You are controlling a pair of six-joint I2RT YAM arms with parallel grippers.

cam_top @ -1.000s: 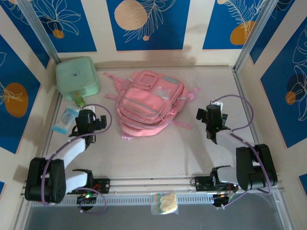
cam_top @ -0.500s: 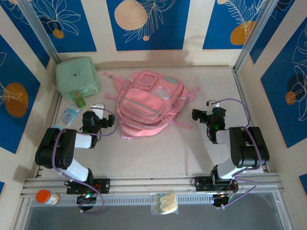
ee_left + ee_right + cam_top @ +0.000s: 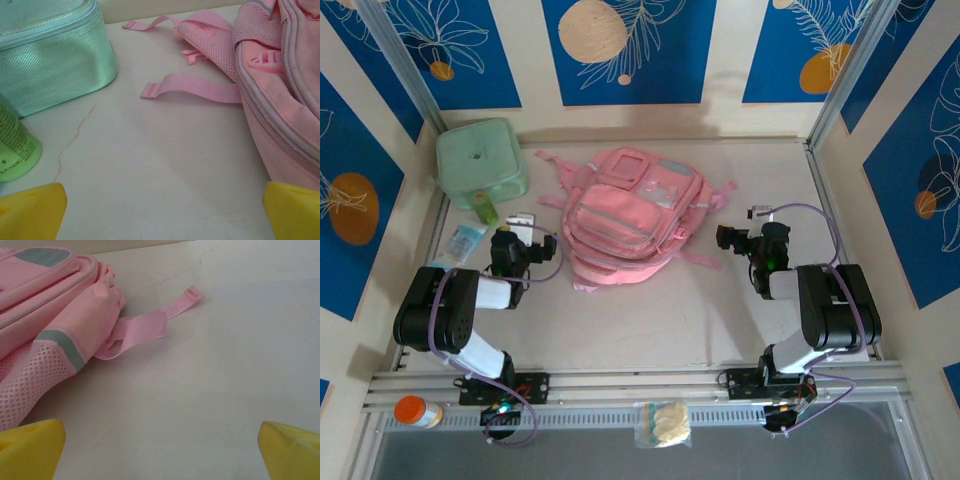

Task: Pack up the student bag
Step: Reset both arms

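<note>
Your left gripper (image 3: 545, 247) and right gripper (image 3: 728, 238) stand wide open and empty, low on either side of the large pink fabric student bag (image 3: 630, 215) lying mid-table. You're at the approach; next, probably work a zip open.

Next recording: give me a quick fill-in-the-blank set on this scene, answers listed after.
1. The left gripper and right gripper both stand ____, holding nothing.
2. The mint-green square soft case sits to the ____ of the large pink fabric backpack.
3. Each gripper's fingertips are coloured ____.
Answers: open, left, yellow.
</note>
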